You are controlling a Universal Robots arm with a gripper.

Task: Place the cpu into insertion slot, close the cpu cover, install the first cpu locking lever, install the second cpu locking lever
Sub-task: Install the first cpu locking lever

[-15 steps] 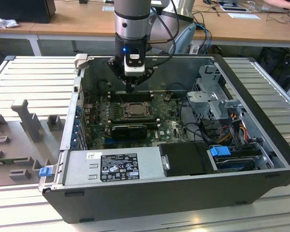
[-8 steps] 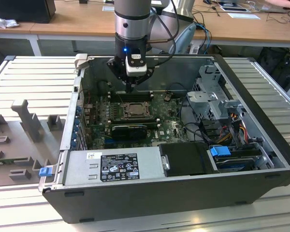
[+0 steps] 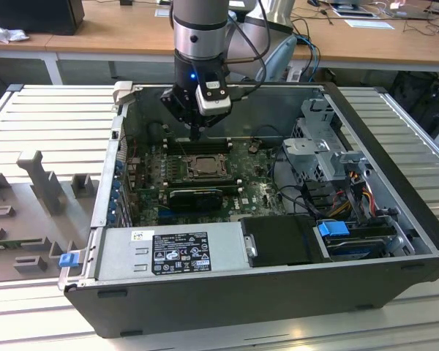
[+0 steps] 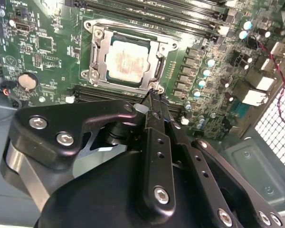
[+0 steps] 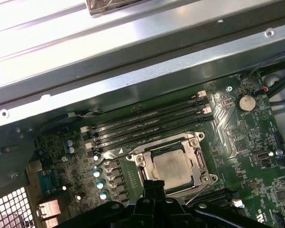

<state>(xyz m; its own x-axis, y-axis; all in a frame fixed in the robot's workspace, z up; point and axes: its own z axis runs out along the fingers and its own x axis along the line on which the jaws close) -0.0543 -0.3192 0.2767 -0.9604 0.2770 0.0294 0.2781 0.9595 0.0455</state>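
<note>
Pale silvery-beige square cpu (image 4: 128, 61) lying flat in slot (image 3: 203, 167) at the middle of green board, grey metal cover (image 4: 100, 57) down flat around it, cpu showing through its square window

Bright, even overhead light fills the exterior view, yet the green motherboard (image 3: 260, 194) lies in soft shade inside the open dark grey computer case (image 3: 241, 300). In the first wrist view the ribbed pale metal tabletop (image 5: 38, 19) burns out to white glare. In the second wrist view the pale silvery-beige square cpu (image 4: 128, 61) gleams.
</note>
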